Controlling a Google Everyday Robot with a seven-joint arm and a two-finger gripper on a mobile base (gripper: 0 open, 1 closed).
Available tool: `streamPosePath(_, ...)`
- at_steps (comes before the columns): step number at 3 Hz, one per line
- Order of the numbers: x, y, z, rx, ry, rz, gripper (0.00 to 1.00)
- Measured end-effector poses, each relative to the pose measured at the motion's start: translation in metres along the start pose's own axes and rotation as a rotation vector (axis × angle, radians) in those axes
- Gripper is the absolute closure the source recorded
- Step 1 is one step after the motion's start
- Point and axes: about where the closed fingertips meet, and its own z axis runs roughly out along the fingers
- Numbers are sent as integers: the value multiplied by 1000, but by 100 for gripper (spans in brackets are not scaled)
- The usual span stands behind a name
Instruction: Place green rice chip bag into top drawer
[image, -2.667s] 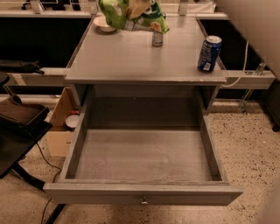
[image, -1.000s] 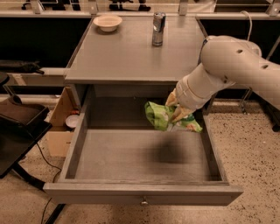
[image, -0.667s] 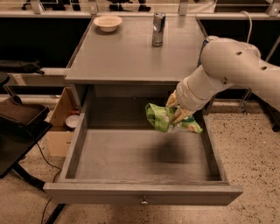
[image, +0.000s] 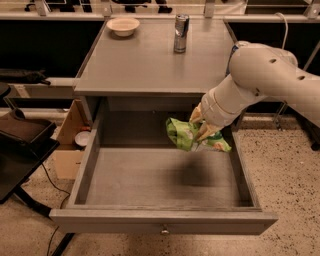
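Note:
The top drawer (image: 90, 165) stands pulled wide open below the grey table top, its knob at the front middle (image: 164, 231). My gripper (image: 201, 127) is opening around the green rice chip bag (image: 182, 134) in the air over the drawer's back right part, above the drawer floor. The crinkled bag hangs to the left and right of the fingers. My white arm reaches in from the right.
A white bowl (image: 123, 25) and a silver can (image: 181, 33) stand at the back of the table top (image: 145, 65). A blue can (image: 233, 52) is mostly hidden behind my arm. A cardboard box (image: 67, 145) and a black stand (image: 20, 145) are on the left.
Earlier the gripper held the bag in the air above the back of the table. Now the gripper is opening around the bag over the open drawer; over the last second it has barely moved.

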Motion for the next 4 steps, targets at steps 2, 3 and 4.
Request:
streamPosePath(2, -2, -1, 1, -5, -12, -10, 15)
streamPosePath(3, -6, -5, -12, 1, -22, -50, 0)
streamPosePath(4, -9, -4, -44, 40, -25, -89, 0)
